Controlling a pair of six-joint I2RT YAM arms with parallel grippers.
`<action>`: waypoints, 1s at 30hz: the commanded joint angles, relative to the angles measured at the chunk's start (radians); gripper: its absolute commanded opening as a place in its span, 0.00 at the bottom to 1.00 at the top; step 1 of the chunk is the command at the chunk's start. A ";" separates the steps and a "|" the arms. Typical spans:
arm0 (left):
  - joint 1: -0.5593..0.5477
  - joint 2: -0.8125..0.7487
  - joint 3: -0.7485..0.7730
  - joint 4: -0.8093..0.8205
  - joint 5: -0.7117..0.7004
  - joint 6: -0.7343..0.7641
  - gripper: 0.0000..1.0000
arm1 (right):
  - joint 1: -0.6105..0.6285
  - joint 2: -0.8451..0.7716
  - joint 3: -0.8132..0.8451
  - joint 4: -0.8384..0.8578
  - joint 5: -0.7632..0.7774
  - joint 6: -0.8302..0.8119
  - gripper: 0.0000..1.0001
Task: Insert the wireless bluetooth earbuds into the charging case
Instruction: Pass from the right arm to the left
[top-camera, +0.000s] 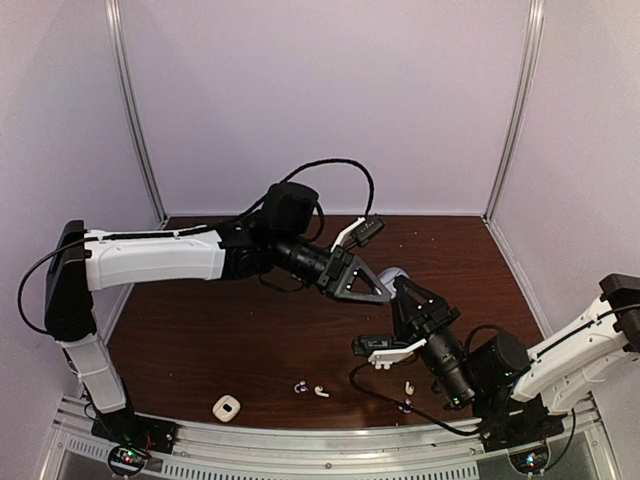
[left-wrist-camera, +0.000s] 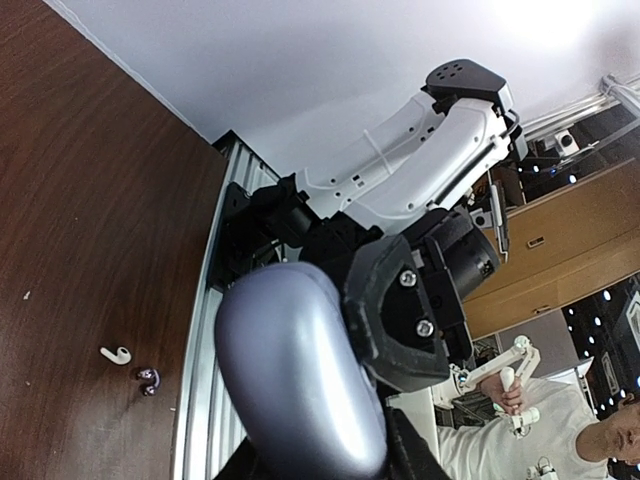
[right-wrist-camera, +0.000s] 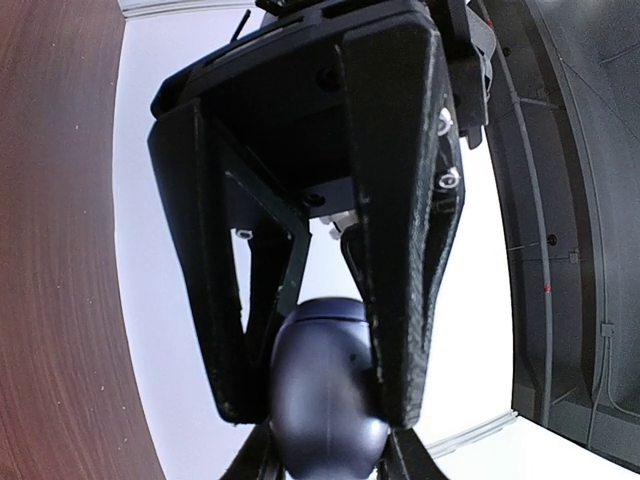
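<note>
Black right gripper (right-wrist-camera: 325, 455): jaws closed hard on the lavender-grey case (right-wrist-camera: 325, 385), which is held in the air over mid-table. Left gripper (top-camera: 382, 290) meets it from the opposite side. Its fingers (right-wrist-camera: 400, 300) lie against both flanks of the same case, which reads as a second grip. Lid looks closed (no seam gap visible from either wrist view).

Handling, judged:
- **Case:** a smooth, rounded, rigid, light pebble, glossy enough to squirt out of a pinch taken on its domed ends. Hold the flanks and leave the lid edge free.
- **Earbuds:** tiny, hard and light, liable to roll or flick. Take one across the body, stem clear.

Outward, on the table (top-camera: 200, 330) near the front rail (top-camera: 300, 440):
- Purple earbud (top-camera: 300, 387) lies just beside white earbud (top-camera: 321, 392), well apart from the grippers.
- Second white earbud (top-camera: 408, 386) and second purple earbud (top-camera: 405, 405) lie under the right arm.
- White case (top-camera: 227, 407) sits further left; open or closed, cannot tell.

In the way: both grippers are occupied, so neither is free to pick. The right arm overhangs the nearer pair.
</note>
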 joint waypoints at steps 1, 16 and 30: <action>-0.006 0.004 0.030 0.101 0.045 -0.016 0.29 | 0.006 0.009 -0.020 0.001 -0.021 0.000 0.10; 0.003 -0.034 -0.032 0.149 0.039 0.010 0.08 | 0.003 -0.052 -0.050 -0.045 -0.018 0.032 0.53; 0.092 -0.104 -0.111 0.130 -0.025 0.126 0.03 | -0.013 -0.232 -0.032 -0.334 -0.003 0.355 0.85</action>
